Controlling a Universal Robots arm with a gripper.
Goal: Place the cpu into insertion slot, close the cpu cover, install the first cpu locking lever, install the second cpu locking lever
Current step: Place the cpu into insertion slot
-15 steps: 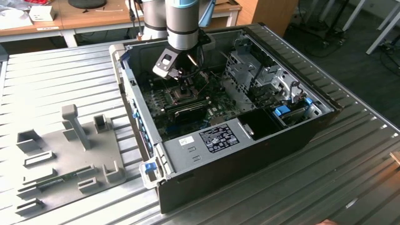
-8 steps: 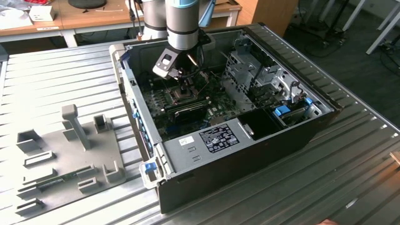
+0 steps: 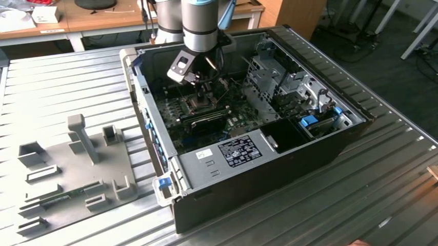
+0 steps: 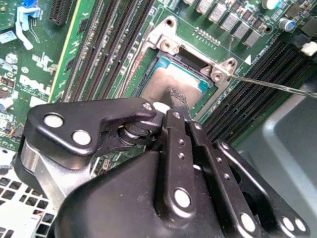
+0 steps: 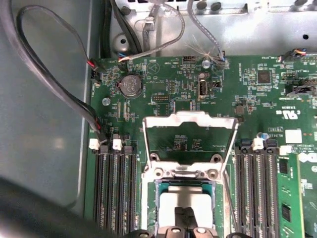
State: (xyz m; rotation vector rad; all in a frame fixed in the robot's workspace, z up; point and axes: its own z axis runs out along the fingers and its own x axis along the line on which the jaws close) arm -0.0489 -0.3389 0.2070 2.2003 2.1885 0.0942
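Note:
The cpu (image 4: 166, 82) lies flat in the insertion slot (image 4: 216, 74), its grey top framed by the silvery rim on the green board. In the first wrist view the cpu (image 5: 182, 198) sits just below the cpu cover (image 5: 188, 119), which stands open and upright on its hinge. My gripper (image 4: 177, 102) is shut, and its tips meet over the middle of the cpu's top; contact cannot be told. A thin metal locking lever (image 4: 277, 87) sticks out beside the socket, unlatched. In the exterior view my gripper (image 3: 202, 100) reaches down into the computer case.
Long black memory slots (image 5: 115, 188) flank the socket on both sides. Loose cables (image 5: 49, 84) hang along the case wall. The open computer case (image 3: 329, 143) lies on a ribbed metal table, with a grey fixture plate (image 3: 75, 169) at the exterior view's left.

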